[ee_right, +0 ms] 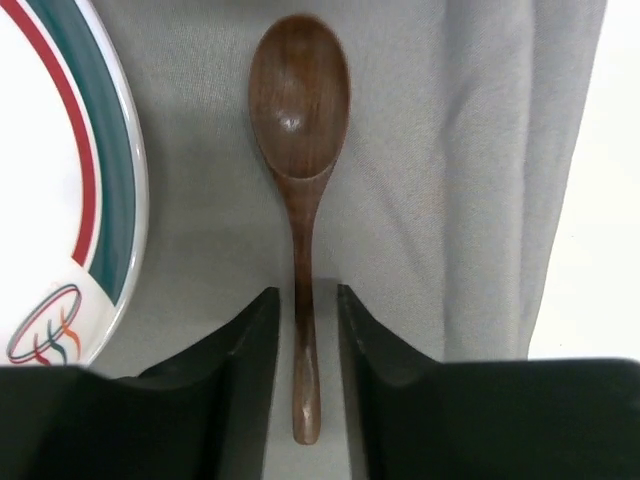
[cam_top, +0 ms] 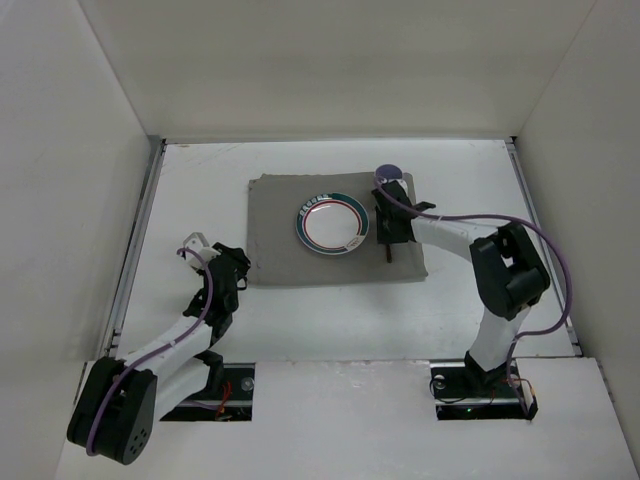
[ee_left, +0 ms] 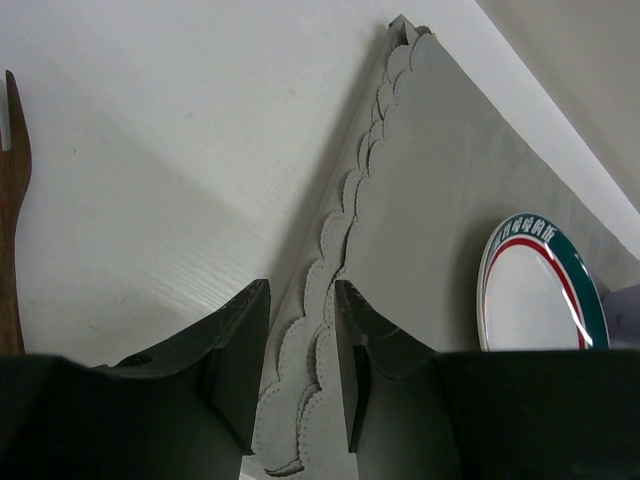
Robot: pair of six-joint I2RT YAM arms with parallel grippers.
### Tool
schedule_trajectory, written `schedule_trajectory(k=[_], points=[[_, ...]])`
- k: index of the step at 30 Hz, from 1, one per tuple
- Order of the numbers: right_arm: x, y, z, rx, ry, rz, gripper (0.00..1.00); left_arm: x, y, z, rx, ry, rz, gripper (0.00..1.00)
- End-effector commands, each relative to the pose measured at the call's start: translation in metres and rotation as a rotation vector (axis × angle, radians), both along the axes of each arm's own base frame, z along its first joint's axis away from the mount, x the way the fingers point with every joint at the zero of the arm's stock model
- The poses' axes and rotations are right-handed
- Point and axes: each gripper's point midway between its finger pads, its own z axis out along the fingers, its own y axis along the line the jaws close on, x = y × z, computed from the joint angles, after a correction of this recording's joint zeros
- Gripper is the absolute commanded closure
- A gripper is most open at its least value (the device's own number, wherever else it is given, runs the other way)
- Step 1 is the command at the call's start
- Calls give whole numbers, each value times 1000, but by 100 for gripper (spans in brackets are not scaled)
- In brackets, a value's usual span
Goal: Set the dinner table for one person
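The white dinner table (cam_top: 200, 180) carries a grey cloth mat (cam_top: 275, 225). A white plate with a green and red rim (cam_top: 332, 222) lies on the mat and also shows in the left wrist view (ee_left: 540, 295) and the right wrist view (ee_right: 60, 200). A brown wooden spoon (ee_right: 300, 110) lies on the mat just right of the plate. My right gripper (ee_right: 303, 330) is open, its jaws on either side of the spoon's handle without touching it. My left gripper (ee_left: 300, 360) is open over the mat's scalloped left edge (ee_left: 345, 220), which runs between its jaws.
A brown wooden fork (ee_left: 12, 210) lies on the bare table left of the mat. A purple round object (cam_top: 390, 173) sits at the mat's back right corner. Metal rails (cam_top: 140, 230) run along the table's sides, with white walls beyond.
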Motion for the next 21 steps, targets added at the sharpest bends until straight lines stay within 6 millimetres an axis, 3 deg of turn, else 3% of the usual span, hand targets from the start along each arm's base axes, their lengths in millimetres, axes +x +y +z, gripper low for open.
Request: schedule_trajectory(k=[1,4,11,14,19,21], points=[[12,6,39,34,-117,-21,59,7,0,16,-21,-56,14,70],[9,2,57,26,-178,-46,45,7,4,18,-12,-62,27,70],[-20,5,128,119,-419,-91,18,6,12,21,25,-64,54,70],[-35,10,138,150,-492,-80,7,5,21,20,74,-54,91,70],[-59,20,137,233,-559,-52,7,5,25,24,131,-12,119,69],[-69,23,138,268,-592,-41,16,4,26,28,155,17,127,69]])
